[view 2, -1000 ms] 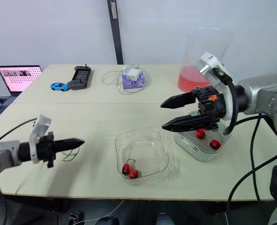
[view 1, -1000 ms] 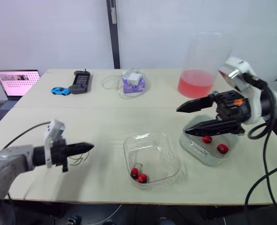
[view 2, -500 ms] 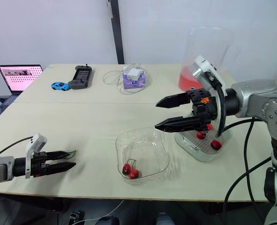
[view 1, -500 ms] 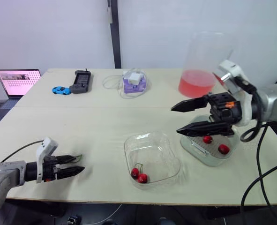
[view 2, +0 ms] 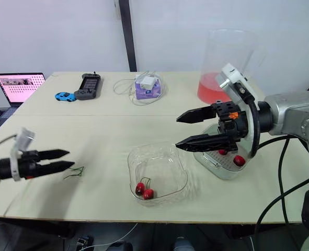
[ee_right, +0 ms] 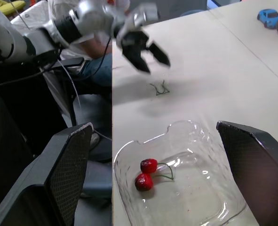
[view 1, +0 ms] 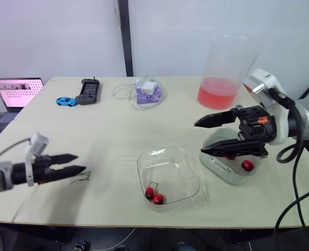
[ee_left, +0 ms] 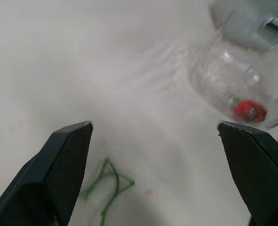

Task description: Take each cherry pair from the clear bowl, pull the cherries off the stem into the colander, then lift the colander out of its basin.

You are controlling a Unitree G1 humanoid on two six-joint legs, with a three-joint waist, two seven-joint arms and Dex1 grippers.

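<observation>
Red cherries [view 1: 247,166]: a few in the colander [view 1: 223,163], one pair [view 1: 154,195] left in the clear bowl [view 1: 168,170].
The left gripper [view 1: 80,162] gapes empty over bare stems [view 1: 82,178] near the table's [view 1: 117,136] front edge; the right gripper [view 1: 198,138] hangs open by the unlifted colander.

My left gripper [view 2: 71,158] hovers over the table [view 2: 107,130] near its left front corner, jaws wide apart and empty. A bare green stem [view 2: 75,172] lies on the table just past the tips. The bowl [view 2: 157,152] sits by the front edge, about midway along, with one cherry pair [view 2: 142,190] in its front part. My right gripper [view 2: 177,134] hangs spread wide, holding nothing, over the bowl's right rim and the colander [view 2: 210,161] beside it. A few loose cherries [view 2: 239,160] lie in the colander, toward the right edge. A pitcher [view 2: 225,63] of pink liquid stands at the far right corner. Along the far left stand a laptop [view 2: 19,86], a toy car [view 2: 65,96], a controller [view 2: 88,86] and a purple box [view 2: 146,88].
</observation>
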